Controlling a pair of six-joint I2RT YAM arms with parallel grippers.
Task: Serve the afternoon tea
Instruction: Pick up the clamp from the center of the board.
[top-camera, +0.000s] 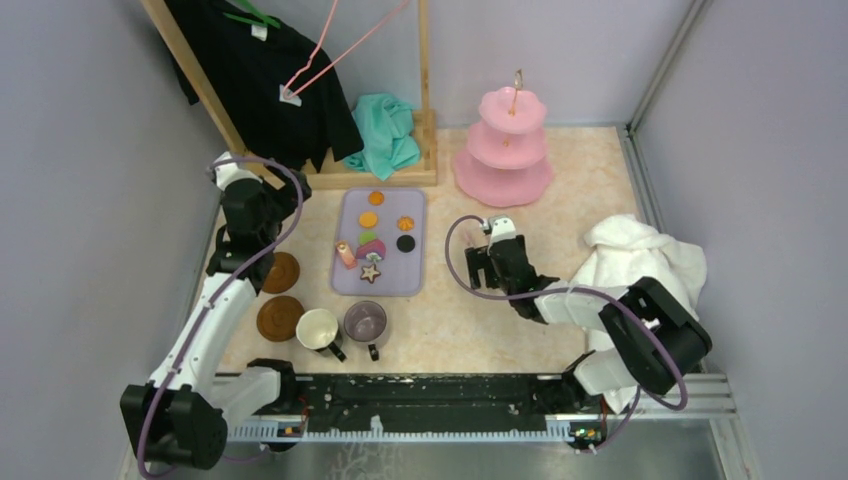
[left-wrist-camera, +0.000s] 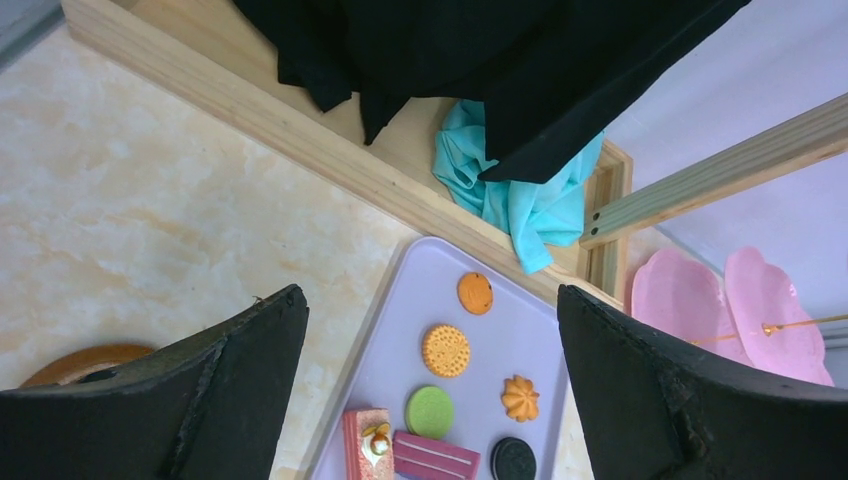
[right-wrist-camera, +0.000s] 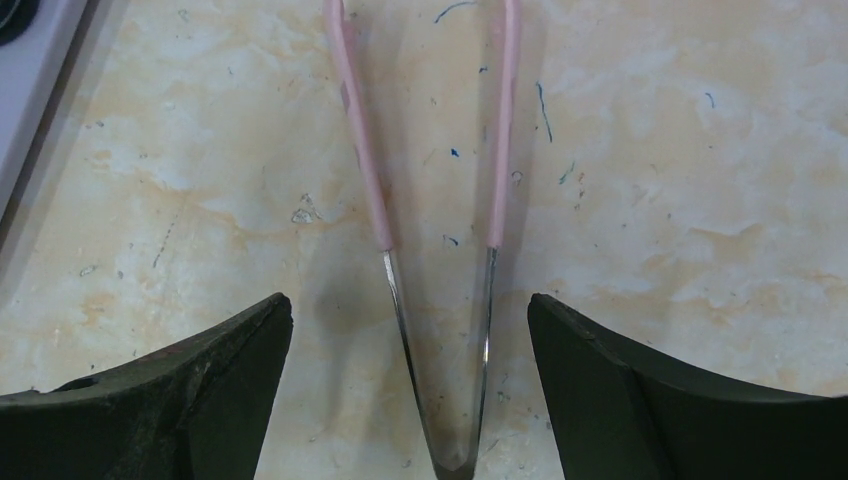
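The sweets lie on a lavender tray (top-camera: 345, 280): three orange cookies (left-wrist-camera: 446, 350), a green round (left-wrist-camera: 430, 411), a black sandwich cookie (left-wrist-camera: 513, 460), pink cake slices (left-wrist-camera: 366, 445) and a star cookie (top-camera: 371, 271). The pink three-tier stand (top-camera: 505, 150) is at the back. The cream mug (top-camera: 318, 328) and greyish-purple mug (top-camera: 365, 320) stand in front of the tray, beside two brown coasters (top-camera: 280, 318). My left gripper (left-wrist-camera: 430, 295) hangs open to the left of the tray's back-left corner. My right gripper (right-wrist-camera: 408, 300) is open over pink-handled metal tongs (right-wrist-camera: 375, 190) lying on the table, not touching them.
A wooden rack (top-camera: 385, 178) with a black shirt (top-camera: 265, 75) and pink hanger stands at the back left, with a teal cloth (top-camera: 385, 135) on its base. A white towel (top-camera: 640, 262) lies at the right. Grey walls close in on three sides.
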